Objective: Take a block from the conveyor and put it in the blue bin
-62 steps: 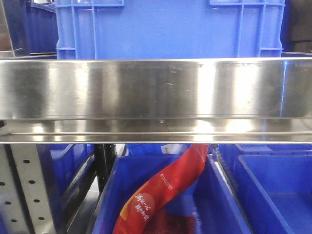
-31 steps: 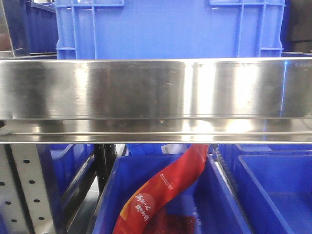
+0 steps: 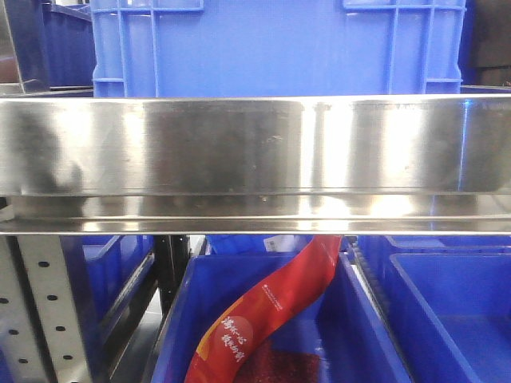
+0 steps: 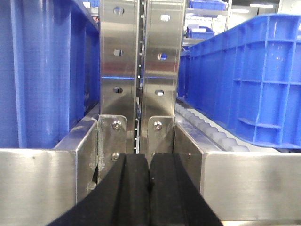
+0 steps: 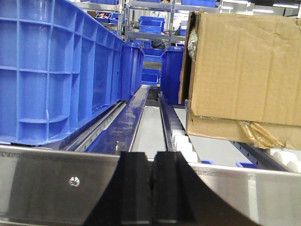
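Nothing has moved across the front views: the steel rail (image 3: pixel 255 144), the blue bin (image 3: pixel 275 48) above it at 12 o'clock, and the red pouch (image 3: pixel 271 311) in the lower bin at 6 o'clock sit as they did a second ago.

Neither a block nor the belt shows in any view, so I cannot say where they are. The left hand (image 4: pixel 149 188) has its black pads pressed together with nothing between them, facing two steel uprights (image 4: pixel 141 70) at 12 o'clock. The right hand (image 5: pixel 153 188) is likewise closed and empty, looking down a roller lane with a cardboard box (image 5: pixel 244 70) at 2 o'clock.

As I judge it, the step is still finding the block. To do it well, spread the pads first, lift clear of the rail, and only descend once the block is in wrist view, centred between the pads.
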### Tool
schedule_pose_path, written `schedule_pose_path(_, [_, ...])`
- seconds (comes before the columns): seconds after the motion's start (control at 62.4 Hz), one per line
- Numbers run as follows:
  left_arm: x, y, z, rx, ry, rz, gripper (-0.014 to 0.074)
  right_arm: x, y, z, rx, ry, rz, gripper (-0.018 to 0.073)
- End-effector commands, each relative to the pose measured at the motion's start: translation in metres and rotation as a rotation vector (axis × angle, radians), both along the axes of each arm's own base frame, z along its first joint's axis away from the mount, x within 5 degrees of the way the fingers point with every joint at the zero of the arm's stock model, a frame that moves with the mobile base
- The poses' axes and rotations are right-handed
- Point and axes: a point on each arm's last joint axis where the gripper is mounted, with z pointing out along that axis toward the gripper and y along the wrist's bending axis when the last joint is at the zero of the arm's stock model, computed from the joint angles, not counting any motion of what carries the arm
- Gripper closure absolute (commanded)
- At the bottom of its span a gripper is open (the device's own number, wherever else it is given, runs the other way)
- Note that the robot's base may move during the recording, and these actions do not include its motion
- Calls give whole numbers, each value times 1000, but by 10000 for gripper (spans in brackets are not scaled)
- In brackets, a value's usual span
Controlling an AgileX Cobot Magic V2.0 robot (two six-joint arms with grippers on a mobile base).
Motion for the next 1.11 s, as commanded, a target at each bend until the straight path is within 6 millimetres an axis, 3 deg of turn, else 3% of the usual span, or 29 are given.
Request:
schedule_pose_path(0.0, [-1,0,2,-10,-27,2,708,0,0,2,-1,-27,-7,728])
schedule_pose_path(1.089, [-1,4,2,-7,-27,69,708,0,0,2,-1,-27,-7,728])
